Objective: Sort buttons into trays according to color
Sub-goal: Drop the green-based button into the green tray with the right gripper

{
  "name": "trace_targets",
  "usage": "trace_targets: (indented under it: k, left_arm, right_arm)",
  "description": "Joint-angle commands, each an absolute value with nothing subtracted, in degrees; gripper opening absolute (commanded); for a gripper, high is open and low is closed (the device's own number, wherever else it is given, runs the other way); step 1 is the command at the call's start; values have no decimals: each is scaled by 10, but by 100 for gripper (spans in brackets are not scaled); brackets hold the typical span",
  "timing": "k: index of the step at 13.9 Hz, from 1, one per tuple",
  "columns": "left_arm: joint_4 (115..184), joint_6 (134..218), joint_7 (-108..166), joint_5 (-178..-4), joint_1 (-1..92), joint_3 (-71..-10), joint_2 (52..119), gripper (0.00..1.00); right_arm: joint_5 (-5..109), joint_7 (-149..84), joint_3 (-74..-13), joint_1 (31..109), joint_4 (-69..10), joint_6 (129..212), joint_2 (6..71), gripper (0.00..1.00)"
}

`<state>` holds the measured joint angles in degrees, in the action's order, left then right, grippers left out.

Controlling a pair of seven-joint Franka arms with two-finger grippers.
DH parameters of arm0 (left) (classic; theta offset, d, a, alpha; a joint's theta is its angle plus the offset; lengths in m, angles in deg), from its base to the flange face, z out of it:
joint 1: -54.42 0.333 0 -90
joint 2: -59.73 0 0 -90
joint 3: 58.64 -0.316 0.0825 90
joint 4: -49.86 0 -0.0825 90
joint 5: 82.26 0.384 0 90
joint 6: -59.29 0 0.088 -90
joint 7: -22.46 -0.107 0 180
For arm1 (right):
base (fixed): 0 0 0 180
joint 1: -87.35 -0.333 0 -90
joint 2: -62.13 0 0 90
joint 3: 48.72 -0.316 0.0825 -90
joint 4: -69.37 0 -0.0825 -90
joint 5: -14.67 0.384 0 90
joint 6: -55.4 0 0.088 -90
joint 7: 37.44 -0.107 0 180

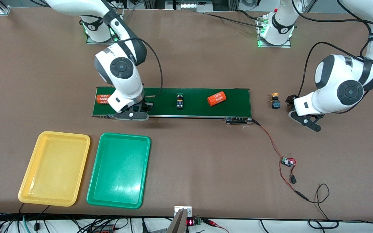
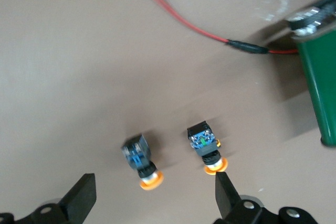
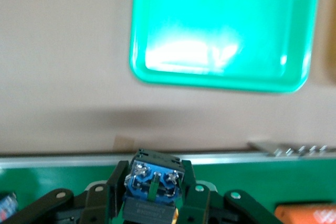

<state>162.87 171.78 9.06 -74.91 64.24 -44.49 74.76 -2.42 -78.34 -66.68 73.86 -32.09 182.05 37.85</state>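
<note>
1. A robotics lab: two white arms bolted on base plates [image 1: 274, 42] to a brown table [image 1: 206, 161].
2. Loose cables [image 1: 76, 223], a small circuit board [image 1: 287, 161] and a conveyor belt [image 1: 231, 97] fit a test bench.

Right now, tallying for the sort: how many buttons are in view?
4. Two buttons lie on the table by the left pincer, one on the conveyor belt, one in the right pincer.
</note>
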Motion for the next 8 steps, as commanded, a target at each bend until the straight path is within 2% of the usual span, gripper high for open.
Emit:
trace_targets:
  k: [1,3,5,8]
  left_arm:
    - [1648,1696,255,-764,629,-451,758,100]
    - [1660,1697,272,-764,629,-451,781,100]
    - [1660,1704,271,-765,629,-454,806,100]
    - [1663,1706,275,-773,617,-453,807,100]
  right_arm:
    - [-25,-710,-631,747,-251,1809,352,14]
    - [11,-631,-614,765,-207,1835,309,14]
    - [25,-568,-612,793,-195,1901,277,14]
    - [22,-524,-611,811,-176,2008,210,14]
